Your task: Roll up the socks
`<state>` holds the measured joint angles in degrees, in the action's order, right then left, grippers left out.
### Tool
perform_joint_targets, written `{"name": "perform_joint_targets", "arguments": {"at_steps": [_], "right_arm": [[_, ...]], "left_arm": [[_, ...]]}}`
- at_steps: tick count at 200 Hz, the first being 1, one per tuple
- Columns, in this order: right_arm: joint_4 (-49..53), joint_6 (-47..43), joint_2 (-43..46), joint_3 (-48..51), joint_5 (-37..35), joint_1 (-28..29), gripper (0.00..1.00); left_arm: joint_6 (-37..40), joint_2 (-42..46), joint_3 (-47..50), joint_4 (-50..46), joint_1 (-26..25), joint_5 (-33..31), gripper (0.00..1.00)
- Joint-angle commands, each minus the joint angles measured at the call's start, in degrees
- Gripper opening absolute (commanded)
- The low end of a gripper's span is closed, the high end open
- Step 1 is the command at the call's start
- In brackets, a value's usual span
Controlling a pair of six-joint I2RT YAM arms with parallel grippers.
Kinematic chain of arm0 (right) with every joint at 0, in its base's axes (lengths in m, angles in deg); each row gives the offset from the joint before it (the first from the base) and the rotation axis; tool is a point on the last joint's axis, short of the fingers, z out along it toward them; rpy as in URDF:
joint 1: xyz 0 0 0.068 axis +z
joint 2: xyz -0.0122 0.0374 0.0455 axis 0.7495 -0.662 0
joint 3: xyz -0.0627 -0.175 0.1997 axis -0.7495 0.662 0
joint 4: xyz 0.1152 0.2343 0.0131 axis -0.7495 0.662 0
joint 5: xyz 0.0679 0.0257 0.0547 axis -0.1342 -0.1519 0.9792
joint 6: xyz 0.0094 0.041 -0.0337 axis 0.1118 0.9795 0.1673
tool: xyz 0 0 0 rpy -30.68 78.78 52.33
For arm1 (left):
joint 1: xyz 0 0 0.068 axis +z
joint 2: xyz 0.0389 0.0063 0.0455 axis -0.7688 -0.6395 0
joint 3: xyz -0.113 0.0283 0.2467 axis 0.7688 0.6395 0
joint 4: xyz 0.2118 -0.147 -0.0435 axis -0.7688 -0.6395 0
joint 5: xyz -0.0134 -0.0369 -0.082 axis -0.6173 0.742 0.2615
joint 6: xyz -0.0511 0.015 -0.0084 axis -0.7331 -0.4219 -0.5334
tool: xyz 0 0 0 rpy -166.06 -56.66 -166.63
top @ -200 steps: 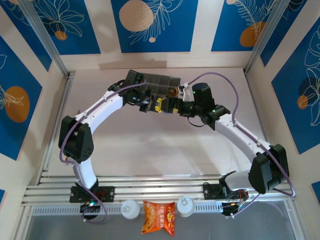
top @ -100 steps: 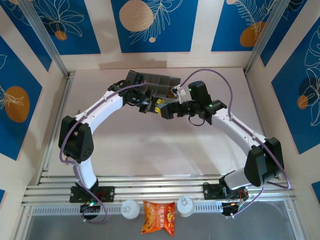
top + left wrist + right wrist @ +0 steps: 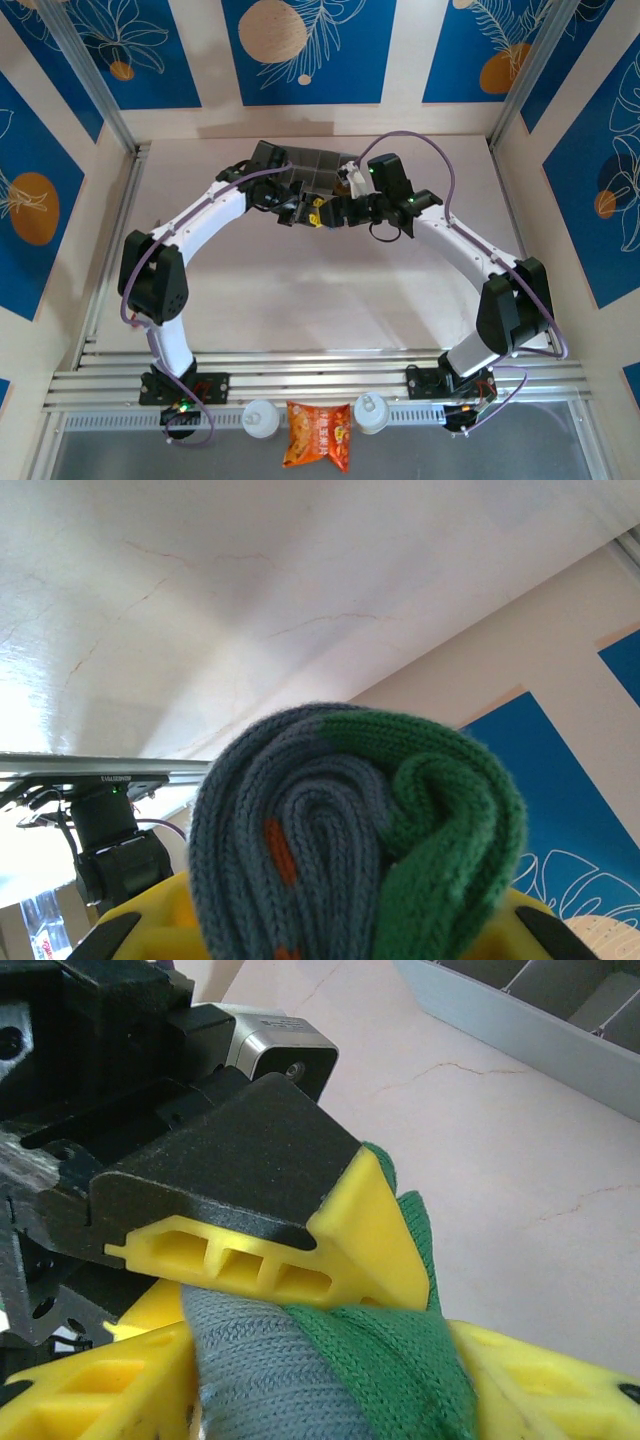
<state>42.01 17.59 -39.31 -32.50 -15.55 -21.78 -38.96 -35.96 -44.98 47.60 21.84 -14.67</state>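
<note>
The sock roll (image 3: 350,830), soft, light and springy, is held toward 12 o'clock of the table (image 3: 300,300), clamped by the left fingers (image 3: 340,1250). It is touched at 3 and 9 o'clock by the right fingers (image 3: 110,1390). The roll's middle is best pinched, lest it unwind.

The table (image 3: 300,290) is carrying a compartment tray (image 3: 320,165) — far centre. A snack packet (image 3: 318,435) is lying at its near edge.
</note>
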Motion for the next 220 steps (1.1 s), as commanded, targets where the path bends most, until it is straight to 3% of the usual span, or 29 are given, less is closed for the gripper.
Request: {"name": "perform_joint_targets", "arguments": {"at_steps": [1, 27, 36, 59, 85, 94, 123, 137, 162, 175, 203, 220], "right_arm": [[1.4, 1.2, 0.2, -0.5, -0.4, 0.4, 0.57], [1.1, 2.1, 1.4, 1.6, -1.7, 0.3, 0.57], [0.7, 2.3, 1.8, 2.1, -1.7, 0.3, 0.52], [1.5, 2.6, 1.7, 1.9, -2.3, 0.4, 0.34], [3.3, 2.6, 1.9, 0.4, -5.2, 1.1, 0.04], [4.4, 3.0, 2.1, -0.4, -7.2, 1.4, 0.00], [9.5, 4.7, 2.2, -3.5, -11.4, 2.0, 0.00], [13.0, 5.7, 1.8, -5.4, -13.2, 2.1, 0.00], [18.8, 7.8, 1.0, -8.6, -16.2, 1.9, 0.00], [21.7, 9.1, 0.3, -10.5, -17.7, 1.6, 0.00], [28.3, 12.0, -3.3, -17.8, -21.1, 0.8, 0.00], [33.4, 13.7, -8.2, -25.3, -23.4, -0.1, 0.00]], "left_arm": [[-0.2, -0.2, -1.4, 0.0, 0.2, 1.8, 0.00], [-0.6, -0.3, -1.4, 0.5, 0.2, 1.8, 0.00], [-0.6, -0.3, -1.6, 0.4, 0.2, 1.8, 0.00], [-0.5, -0.2, -1.7, 0.3, 0.2, 1.8, 0.00], [-0.7, -0.2, -1.6, 0.9, 0.1, 1.6, 0.00], [-0.8, -0.1, -1.5, 1.6, 0.1, 1.5, 0.00], [-1.6, 1.5, 0.1, 4.9, 0.4, -1.7, 0.36], [-1.8, 2.0, 0.4, 5.7, 0.6, -3.3, 0.61], [1.9, 2.4, -2.1, 1.7, 1.7, -7.8, 0.94], [5.2, 2.9, -4.2, -2.2, 2.6, -11.5, 1.00], [18.1, 3.8, -12.7, -18.7, 4.2, -24.0, 1.00], [22.8, 6.4, -11.0, -23.1, 4.2, -29.0, 1.00]]}}
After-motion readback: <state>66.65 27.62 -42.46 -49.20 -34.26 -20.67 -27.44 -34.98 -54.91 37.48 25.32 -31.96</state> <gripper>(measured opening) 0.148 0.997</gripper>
